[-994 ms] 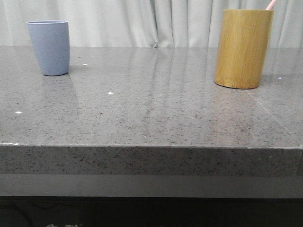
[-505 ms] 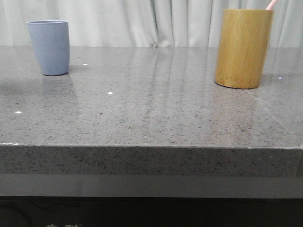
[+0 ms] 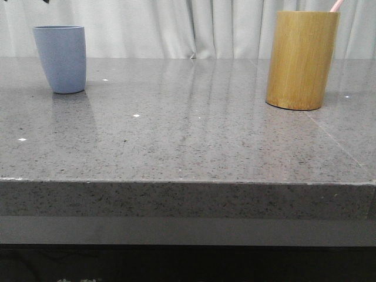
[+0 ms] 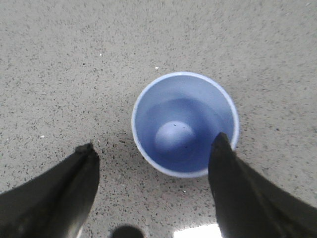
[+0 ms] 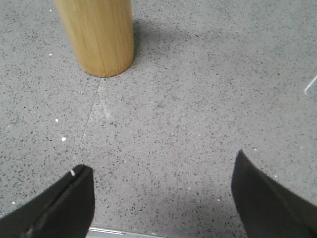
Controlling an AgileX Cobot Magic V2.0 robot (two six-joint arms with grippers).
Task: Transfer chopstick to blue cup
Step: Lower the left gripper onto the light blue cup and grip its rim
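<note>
The blue cup (image 3: 60, 59) stands upright at the table's far left; seen from above, its inside (image 4: 184, 124) holds nothing. My left gripper (image 4: 154, 148) hangs open above it, one finger over the cup's rim and the other over bare table. A pale pink chopstick (image 3: 336, 5) pokes out of the top of the bamboo cylinder (image 3: 301, 60) at the far right. My right gripper (image 5: 163, 171) is open over bare table, with the bamboo cylinder (image 5: 97, 34) standing well beyond its fingers.
The grey speckled table (image 3: 194, 135) has its front edge close to the camera. A pale curtain (image 3: 176, 26) hangs behind it. A thin white object (image 5: 310, 84) shows at the edge of the right wrist view.
A dark tip has entered the top left corner of the front view, above the blue cup. The cups and the chopstick have not moved.
</note>
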